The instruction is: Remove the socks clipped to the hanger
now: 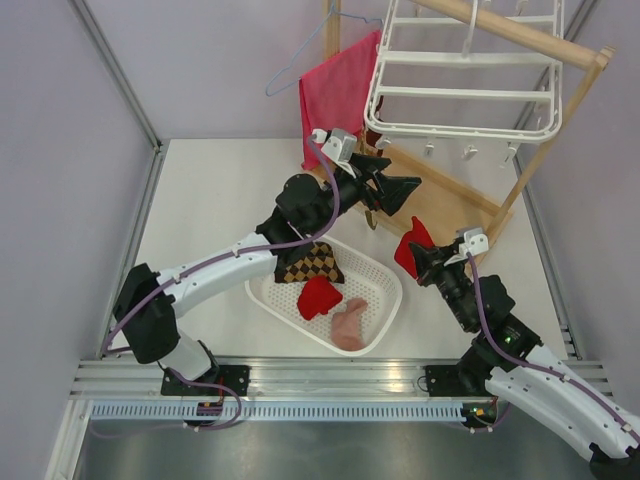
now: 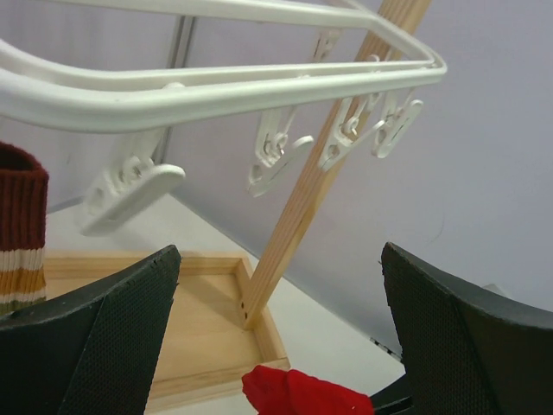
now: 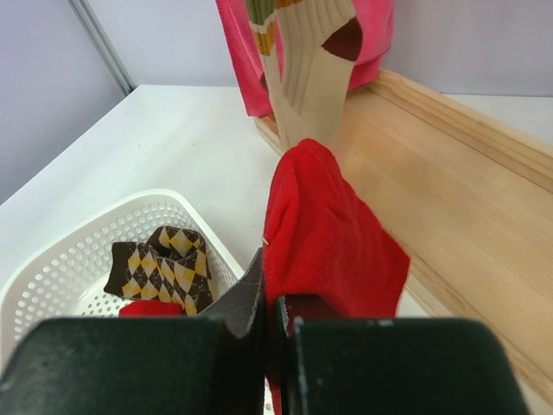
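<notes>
The right gripper (image 3: pixel 270 303) is pressed together, pinching a red sock (image 3: pixel 333 233) by the basket's (image 3: pixel 52 259) far right corner. The left gripper (image 2: pixel 276 259) is spread under the hanger (image 2: pixel 173 95), beside a hanging striped sock (image 2: pixel 22 225). That sock looks soft, light and limp, and is best pinched at its ribbed cuff.

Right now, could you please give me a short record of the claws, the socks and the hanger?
left claw: open, empty, close to the hanger
right claw: shut on a red sock
striped sock: hanging under the hanger
basket: holds argyle socks, second red sock, pink sock
</notes>
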Tool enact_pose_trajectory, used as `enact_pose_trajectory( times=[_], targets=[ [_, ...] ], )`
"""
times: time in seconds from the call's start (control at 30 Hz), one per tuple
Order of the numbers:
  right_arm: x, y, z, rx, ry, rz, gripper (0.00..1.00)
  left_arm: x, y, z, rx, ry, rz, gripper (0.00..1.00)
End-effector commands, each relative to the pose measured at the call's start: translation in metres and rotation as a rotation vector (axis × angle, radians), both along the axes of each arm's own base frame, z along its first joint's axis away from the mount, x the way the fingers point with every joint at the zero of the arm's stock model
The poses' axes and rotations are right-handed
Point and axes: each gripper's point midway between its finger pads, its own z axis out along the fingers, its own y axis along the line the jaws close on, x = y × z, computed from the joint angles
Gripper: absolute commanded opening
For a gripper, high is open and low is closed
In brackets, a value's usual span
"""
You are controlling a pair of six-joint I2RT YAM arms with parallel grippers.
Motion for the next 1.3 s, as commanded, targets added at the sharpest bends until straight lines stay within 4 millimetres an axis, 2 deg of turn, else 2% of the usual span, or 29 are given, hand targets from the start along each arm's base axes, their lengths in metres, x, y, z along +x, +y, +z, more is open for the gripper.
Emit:
enact_pose_trajectory(
  times=[0.0, 0.37, 0.53, 0.63, 0.7, 0.9, 0.93, 1.0, 1.03, 1.07, 1.1, 1.13, 1.17, 1.23, 1.27],
  targets=[
    [-0.002, 0.001, 0.006, 0.007, -0.019, 0.013, 0.02, 0.007, 0.001, 0.005, 0.02, -0.032, 0.039, 1.0],
    [-0.003, 0.004, 0.006, 0.0, -0.019, 0.027, 0.02, 0.012, 0.001, 0.001, 0.042, -0.036, 0.062, 1.0],
    [-0.008, 0.018, 0.002, -0.024, -0.015, 0.111, 0.02, 0.015, 0.005, -0.006, 0.066, -0.024, 0.079, 1.0],
    [-0.009, 0.03, -0.008, -0.043, 0.012, 0.165, 0.02, 0.018, 0.014, -0.01, 0.081, -0.008, 0.093, 1.0],
    [-0.01, 0.037, -0.015, -0.042, 0.029, 0.196, 0.02, 0.022, 0.024, -0.013, 0.084, 0.006, 0.128, 1.0],
    [-0.015, 0.051, -0.021, -0.027, 0.039, 0.268, 0.02, 0.016, 0.058, -0.029, 0.125, 0.012, 0.212, 1.0],
    [-0.017, 0.055, -0.019, -0.019, 0.032, 0.296, 0.02, 0.019, 0.065, -0.041, 0.146, 0.029, 0.246, 1.0],
    [-0.02, 0.062, -0.024, -0.015, 0.039, 0.33, 0.02, 0.016, 0.081, -0.047, 0.167, 0.042, 0.287, 1.0],
    [-0.023, 0.065, -0.026, -0.005, 0.048, 0.351, 0.02, 0.018, 0.09, -0.067, 0.195, 0.073, 0.319, 1.0],
    [-0.024, 0.067, -0.03, -0.003, 0.056, 0.361, 0.02, 0.014, 0.101, -0.065, 0.184, 0.073, 0.334, 1.0],
    [-0.025, 0.069, -0.034, 0.002, 0.062, 0.367, 0.02, 0.014, 0.107, -0.071, 0.189, 0.086, 0.347, 1.0],
    [-0.026, 0.07, -0.036, 0.007, 0.063, 0.369, 0.02, 0.015, 0.118, -0.09, 0.216, 0.113, 0.373, 1.0],
    [-0.029, 0.072, -0.038, 0.017, 0.07, 0.381, 0.02, 0.013, 0.127, -0.089, 0.202, 0.119, 0.386, 1.0],
    [-0.03, 0.074, -0.038, 0.024, 0.068, 0.389, 0.02, 0.013, 0.142, -0.109, 0.234, 0.159, 0.421, 1.0],
    [-0.031, 0.076, -0.041, 0.02, 0.079, 0.393, 0.02, 0.012, 0.148, -0.113, 0.239, 0.17, 0.434, 1.0]
  ],
)
